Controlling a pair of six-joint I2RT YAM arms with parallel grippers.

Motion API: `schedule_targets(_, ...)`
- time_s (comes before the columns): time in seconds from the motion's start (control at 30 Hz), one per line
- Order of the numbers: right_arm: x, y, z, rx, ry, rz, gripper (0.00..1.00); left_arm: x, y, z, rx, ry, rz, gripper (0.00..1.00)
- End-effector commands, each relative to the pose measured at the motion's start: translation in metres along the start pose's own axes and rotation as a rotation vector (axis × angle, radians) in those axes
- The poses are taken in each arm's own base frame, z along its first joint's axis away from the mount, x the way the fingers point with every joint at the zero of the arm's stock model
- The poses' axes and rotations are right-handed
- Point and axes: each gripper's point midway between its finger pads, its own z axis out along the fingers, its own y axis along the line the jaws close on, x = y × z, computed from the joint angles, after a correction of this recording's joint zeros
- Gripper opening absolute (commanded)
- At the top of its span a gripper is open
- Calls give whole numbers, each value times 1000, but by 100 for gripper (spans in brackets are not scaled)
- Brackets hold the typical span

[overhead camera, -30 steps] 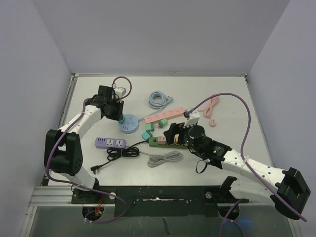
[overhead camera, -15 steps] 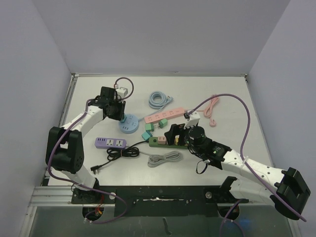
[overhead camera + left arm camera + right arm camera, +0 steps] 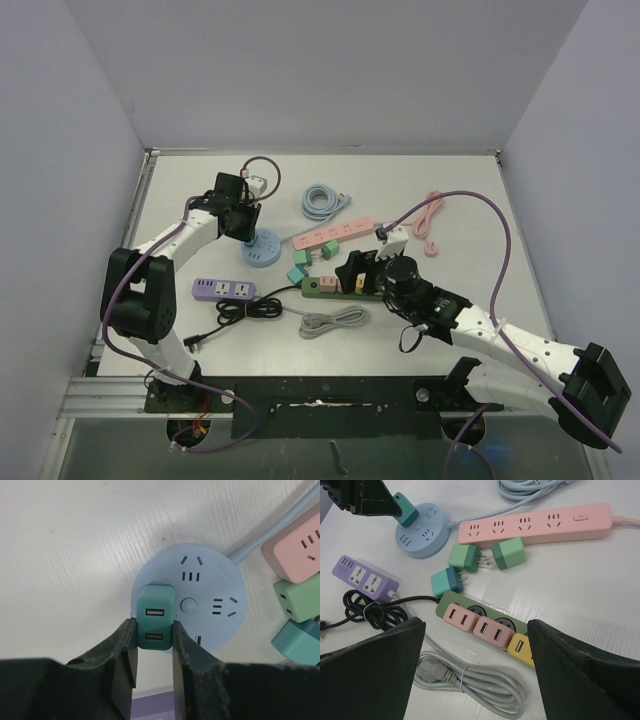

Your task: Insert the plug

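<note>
— Plug position, please?
— Your left fingers [image 3: 122,652] pinch the teal plug [image 3: 155,617] from both sides; it lies against the left part of the round blue socket [image 3: 215,625].
— And the arms?
— Your left arm [image 3: 180,235] stretches over the tabletop [image 3: 75,540]; your right fingers [image 3: 375,670] stand wide apart, empty, above the green strip [image 3: 443,605].

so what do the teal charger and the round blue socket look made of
Teal charger: probably moulded plastic, matt; even colour, soft rounded corners. Round blue socket: likely plastic too, smooth satin face; crisp moulded slots, no metallic shine.
</note>
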Motion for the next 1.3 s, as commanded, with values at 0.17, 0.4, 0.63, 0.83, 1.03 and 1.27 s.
schedule_targets(0.17,-19,-4,-3,15,-74,13,86,113,-1,33,-35,408,-55,0)
schedule_targets(0.4,-23,-2,-3,14,-81,8,86,145,-10,38,8,560,-87,0)
schedule_targets(0.63,-27,-3,-6,17,-84,8,86,144,-13,40,23,588,-111,0)
schedule_targets(0.83,-32,-8,-7,64,-65,5,86,27,-10,3,19,280,-155,30)
schedule_targets(1.03,-43,-7,-5,97,-34,-39,88,-71,-8,-65,38,-48,-186,54)
schedule_targets(1.27,-38,18,25,60,84,-55,85,-93,7,-128,-18,-316,-292,60)
